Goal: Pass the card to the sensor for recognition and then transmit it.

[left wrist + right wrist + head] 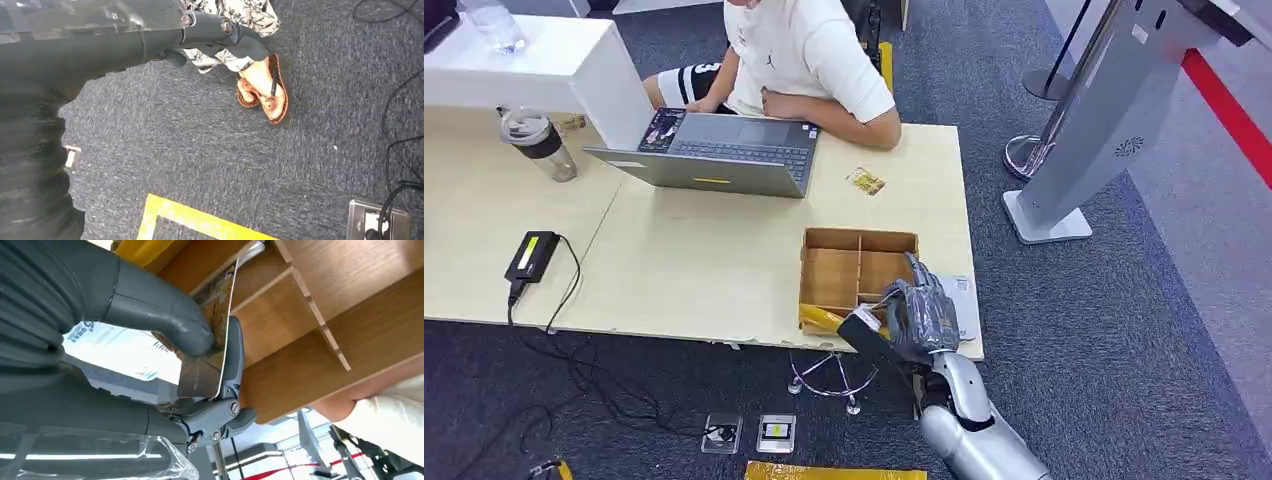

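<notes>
My right hand (921,315) hangs over the front right corner of the open wooden box (859,270) at the table's front edge. In the right wrist view its thumb (165,320) and a dark finger (233,357) pinch a thin glossy card (202,377), held edge-on close to the box dividers (310,305). A second small card (865,181) lies on the table beyond the box. My left hand (225,30) hangs low over the carpet, fingers stretched out and holding nothing.
A person sits behind a grey laptop (724,150) at the far side of the table (674,260). A white printed item (961,300) lies right of the box. A grey kiosk stand (1104,140) rises on the right. Another person's sandalled foot (262,90) is near my left hand.
</notes>
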`<state>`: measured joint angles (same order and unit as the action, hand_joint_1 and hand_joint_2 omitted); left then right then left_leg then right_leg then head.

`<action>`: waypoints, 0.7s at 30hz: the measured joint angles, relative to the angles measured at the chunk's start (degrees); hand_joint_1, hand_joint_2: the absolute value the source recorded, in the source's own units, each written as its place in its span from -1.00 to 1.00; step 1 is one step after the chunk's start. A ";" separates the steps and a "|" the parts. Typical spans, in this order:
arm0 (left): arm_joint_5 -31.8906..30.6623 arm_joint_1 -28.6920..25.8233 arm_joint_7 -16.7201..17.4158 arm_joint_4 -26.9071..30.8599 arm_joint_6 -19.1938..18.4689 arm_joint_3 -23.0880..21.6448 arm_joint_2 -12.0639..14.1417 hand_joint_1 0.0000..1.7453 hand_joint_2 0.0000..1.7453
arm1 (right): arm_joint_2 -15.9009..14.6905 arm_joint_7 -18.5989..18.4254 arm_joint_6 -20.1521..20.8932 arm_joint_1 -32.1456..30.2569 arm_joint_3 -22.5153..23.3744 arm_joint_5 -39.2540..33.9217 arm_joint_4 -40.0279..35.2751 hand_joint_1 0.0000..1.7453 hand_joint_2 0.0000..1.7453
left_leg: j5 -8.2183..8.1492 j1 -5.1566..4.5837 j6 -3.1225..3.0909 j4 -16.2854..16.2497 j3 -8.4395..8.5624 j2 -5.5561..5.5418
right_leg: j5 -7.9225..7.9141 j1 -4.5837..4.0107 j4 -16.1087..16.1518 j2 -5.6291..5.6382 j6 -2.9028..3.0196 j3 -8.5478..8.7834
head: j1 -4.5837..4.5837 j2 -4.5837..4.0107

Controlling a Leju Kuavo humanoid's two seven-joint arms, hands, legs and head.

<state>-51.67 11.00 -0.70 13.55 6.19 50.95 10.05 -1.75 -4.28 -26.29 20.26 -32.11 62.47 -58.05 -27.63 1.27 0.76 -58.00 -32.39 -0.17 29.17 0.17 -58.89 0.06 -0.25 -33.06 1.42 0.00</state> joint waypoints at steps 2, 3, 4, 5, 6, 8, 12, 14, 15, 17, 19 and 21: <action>0.04 0.01 0.00 -0.15 0.02 -0.07 0.00 -1.00 1.00 | -0.11 0.00 0.02 -0.02 0.02 -0.28 -0.73 1.00 1.00 | 0.00 0.00 0.00 0.00 0.00 0.00 | 0.00 0.00 0.00 0.00 0.00 0.00 | 0.02 0.00; 0.07 0.01 0.00 -0.22 0.04 -0.11 0.00 -1.00 1.00 | -0.17 0.00 0.07 -0.03 0.04 -0.35 -1.07 1.00 1.00 | 0.00 0.00 0.00 0.00 0.00 0.00 | 0.00 0.00 0.00 0.01 0.00 0.00 | 0.00 0.00; 0.09 0.02 0.00 -0.28 0.09 -0.15 0.00 -1.00 1.00 | -0.22 -0.02 0.18 -0.07 0.07 -0.44 -1.46 1.00 1.00 | 0.00 0.00 0.00 0.00 0.00 0.00 | 0.00 0.00 0.00 0.01 0.00 0.00 | 0.02 0.00; 0.13 0.01 0.00 -0.35 0.22 -0.26 0.02 -1.00 1.00 | -0.31 -0.04 0.33 -0.15 0.18 -0.68 -2.12 1.00 1.00 | 0.00 0.00 0.00 0.00 0.00 0.00 | 0.00 0.00 0.00 0.01 0.00 0.00 | 0.02 0.00; 0.28 0.01 0.00 -0.37 0.39 -0.39 0.02 -1.00 1.00 | -0.37 -0.04 0.46 -0.28 0.42 -1.03 -3.22 1.00 1.00 | 0.00 0.00 0.00 0.00 0.00 0.00 | 0.00 0.00 0.00 0.00 0.00 0.00 | 0.02 0.00; 0.52 0.01 0.00 -0.44 0.74 -0.46 0.00 -1.00 1.00 | -0.55 0.26 0.52 -0.31 1.03 -1.95 -5.78 1.00 1.00 | 0.00 0.00 0.00 0.00 0.00 0.01 | -0.01 0.00 0.00 0.00 0.00 0.00 | 0.00 0.00; 0.74 -0.01 -0.20 -0.70 1.36 -0.52 -0.09 -1.00 1.00 | -0.59 2.54 0.63 -0.11 2.80 -4.63 -12.31 1.00 1.00 | 0.01 0.00 0.00 0.00 -0.01 0.01 | -0.01 0.00 -0.01 0.00 0.00 0.02 | 0.02 0.00; 1.03 -0.01 -0.68 -0.81 1.88 -0.52 -0.24 -1.00 1.00 | -0.24 5.48 0.33 0.60 3.71 -5.50 -15.53 1.00 1.00 | 0.01 0.00 0.00 0.00 -0.01 0.01 | -0.02 0.00 -0.02 -0.01 0.00 0.02 | 0.02 0.00; 1.11 0.00 -1.05 -0.87 1.99 -0.55 -0.31 -1.00 1.00 | 0.33 7.57 -0.35 1.04 4.20 -6.01 -17.01 1.00 1.00 | 0.01 0.00 0.00 0.00 0.00 0.01 | -0.02 0.00 -0.03 -0.01 0.00 0.02 | 0.02 0.00; 1.14 0.01 -1.53 -0.98 2.05 -0.81 -0.50 -1.00 1.00 | 1.53 10.47 -1.66 2.15 4.90 -6.49 -18.93 1.00 1.00 | 0.01 0.00 0.00 0.00 0.01 0.02 | -0.02 0.00 -0.02 0.01 0.01 0.03 | 0.00 0.00; 1.12 0.02 -1.99 -1.16 1.99 -1.16 -0.59 -1.00 1.00 | 2.84 11.41 -2.12 3.61 5.57 -6.80 -20.10 1.00 1.00 | 0.03 0.01 0.01 0.00 0.00 0.02 | -0.02 0.00 -0.03 0.00 0.01 0.03 | 0.02 0.00; 0.83 0.04 -2.62 -1.29 1.75 -1.64 -0.55 -1.00 1.00 | 4.24 12.02 -2.69 5.99 5.86 -6.80 -21.05 1.00 1.00 | 0.06 0.00 0.04 0.00 0.00 0.02 | -0.03 0.00 -0.08 0.01 0.02 0.01 | 0.00 0.00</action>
<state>-50.84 11.04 -3.32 12.26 7.94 49.31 9.51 2.49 7.74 -28.98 26.24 -26.25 55.67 -79.10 -27.57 1.27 0.80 -58.00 -32.39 -0.15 29.13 0.17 -58.97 0.07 -0.23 -33.04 1.42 0.00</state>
